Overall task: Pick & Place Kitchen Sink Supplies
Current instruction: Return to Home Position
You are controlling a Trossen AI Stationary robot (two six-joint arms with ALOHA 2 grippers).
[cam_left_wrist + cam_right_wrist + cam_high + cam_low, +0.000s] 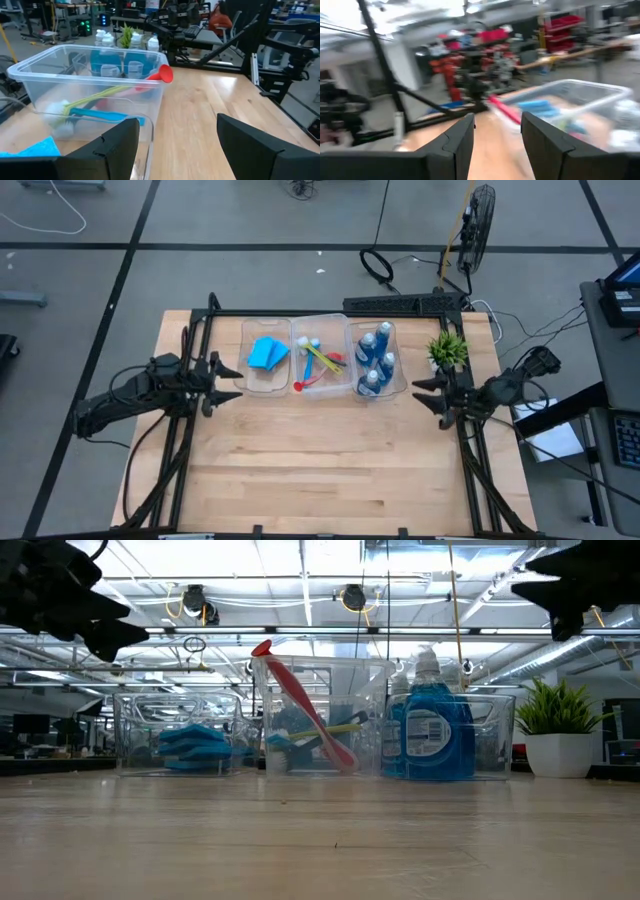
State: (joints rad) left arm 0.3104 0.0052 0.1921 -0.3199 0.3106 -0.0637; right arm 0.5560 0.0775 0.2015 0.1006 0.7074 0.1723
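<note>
Left gripper (231,383) and right gripper (424,395) hang open and empty on either side of the middle bin (322,318). Its brushes (325,361) look light and stiff, best pinched mid-handle.

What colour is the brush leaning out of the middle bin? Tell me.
Red; the brush shows best in the low view.

Wooden table (330,450), clear glossy plastic bins (268,384), glossy plastic bottles (430,735)

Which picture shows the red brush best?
The low view: the red brush leans full-length in the middle bin, end above the rim. The high view shows it small from above; the left wrist view, only its red end; the right wrist view, little.
</note>
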